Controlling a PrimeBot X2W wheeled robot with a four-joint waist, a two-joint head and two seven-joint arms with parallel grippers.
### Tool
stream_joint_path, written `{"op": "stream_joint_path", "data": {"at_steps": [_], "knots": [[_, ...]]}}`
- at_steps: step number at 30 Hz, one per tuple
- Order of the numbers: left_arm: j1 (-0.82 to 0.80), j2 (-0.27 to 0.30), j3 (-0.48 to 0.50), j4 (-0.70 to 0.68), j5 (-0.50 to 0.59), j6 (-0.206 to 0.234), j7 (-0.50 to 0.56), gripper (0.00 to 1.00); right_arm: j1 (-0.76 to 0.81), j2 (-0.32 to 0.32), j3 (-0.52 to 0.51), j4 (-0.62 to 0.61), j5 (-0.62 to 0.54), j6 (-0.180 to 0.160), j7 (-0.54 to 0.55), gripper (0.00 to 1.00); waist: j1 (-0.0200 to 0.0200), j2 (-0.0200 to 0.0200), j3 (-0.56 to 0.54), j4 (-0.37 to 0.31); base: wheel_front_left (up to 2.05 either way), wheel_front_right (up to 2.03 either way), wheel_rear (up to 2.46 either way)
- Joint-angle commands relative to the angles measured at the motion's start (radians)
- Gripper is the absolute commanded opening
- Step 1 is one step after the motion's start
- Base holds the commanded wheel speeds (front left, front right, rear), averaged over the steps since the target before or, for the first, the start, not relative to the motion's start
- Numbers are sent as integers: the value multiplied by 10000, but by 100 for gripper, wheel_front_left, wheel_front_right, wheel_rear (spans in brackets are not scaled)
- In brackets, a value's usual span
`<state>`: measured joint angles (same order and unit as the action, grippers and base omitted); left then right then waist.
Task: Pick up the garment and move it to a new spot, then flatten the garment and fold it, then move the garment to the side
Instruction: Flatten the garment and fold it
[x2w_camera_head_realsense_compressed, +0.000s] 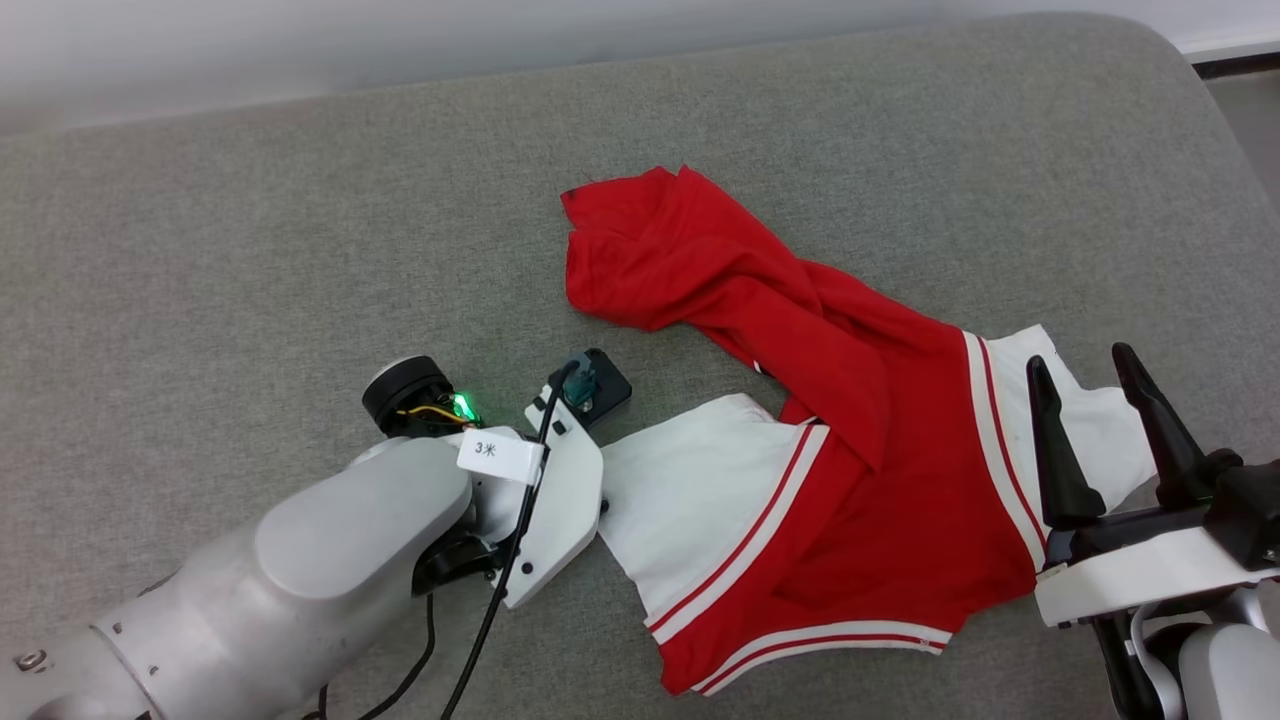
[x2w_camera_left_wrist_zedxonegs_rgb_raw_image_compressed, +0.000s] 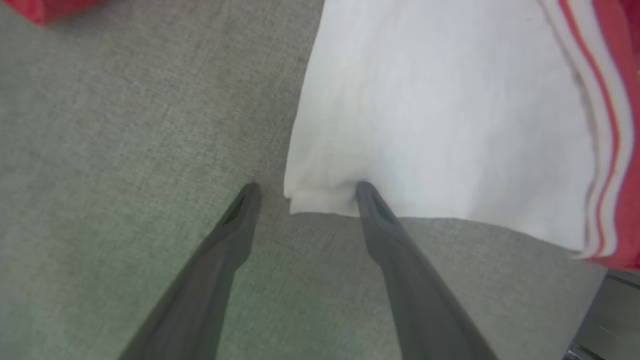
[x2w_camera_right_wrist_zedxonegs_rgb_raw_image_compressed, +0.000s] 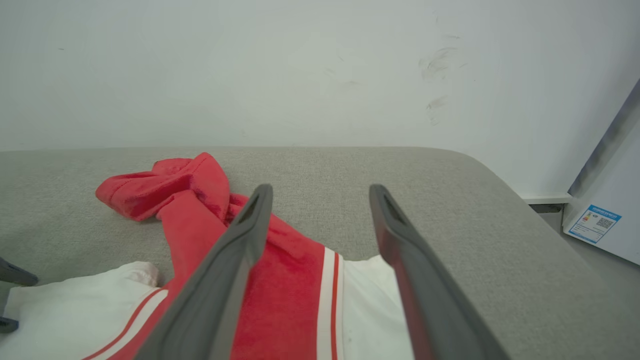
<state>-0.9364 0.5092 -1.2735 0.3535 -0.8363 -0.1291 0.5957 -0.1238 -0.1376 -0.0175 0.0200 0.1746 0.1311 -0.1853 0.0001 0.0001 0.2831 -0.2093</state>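
The left gripper has its fingers spread, one tip touching the corner of the white sleeve, the other over bare grey cushion. The garment lies twisted from the cushion's middle toward its near right edge. It looks thin, limp and light and will likely sag and bunch, so a pinch at each sleeve hem seems best. The right gripper is spread too and hovers over the right sleeve.

- setting: plain indoor room, home-like or a test space; exact kind unclear
- surface: grey woven upholstery, rounded corner
- wall: bare white, scuffed
- white appliance: blue label on its side
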Motion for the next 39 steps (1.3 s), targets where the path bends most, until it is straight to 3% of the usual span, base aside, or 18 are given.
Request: {"op": "stream_joint_path", "data": {"at_steps": [1,5,7,12,20,27,34,39], "knots": [[200,-55,-106,84,-25,-9,128,100,-128,26,11,50,-41,-8,-59,100,-1,-1,35,-23,0,0,0],[837,-10,-220,-183,393,-23,956,100,-252,-1,27,207,-50,-8,-147,100,-1,-1,126,-42,0,0,0],[985,45,-251,-380,519,-49,1070,0,-281,-9,43,293,-77,-8,-172,100,-1,-1,143,-23,0,0,0],[729,77,-170,-457,377,-16,502,0,-345,-98,-18,439,-101,-8,-212,100,-1,-1,-26,178,0,0,0],[50,494,-3,-159,-194,-8,-2100,0,200,-318,-266,599,-84,-8,-63,100,-1,-1,-789,858,0,0,0],[585,1482,538,-82,-809,137,-3242,0,703,-505,-524,646,-45,-9,187,100,-1,-1,-1266,1510,0,0,0],[1333,2724,1105,-156,-1299,830,-3934,0,918,-802,-742,664,-67,-8,622,100,-1,-1,-1548,1838,0,0,0],[1878,3451,1419,-431,-1691,1312,-4326,0,953,-1401,-798,403,133,-8,1377,100,-1,-1,-1764,1968,0,0,0]]}}
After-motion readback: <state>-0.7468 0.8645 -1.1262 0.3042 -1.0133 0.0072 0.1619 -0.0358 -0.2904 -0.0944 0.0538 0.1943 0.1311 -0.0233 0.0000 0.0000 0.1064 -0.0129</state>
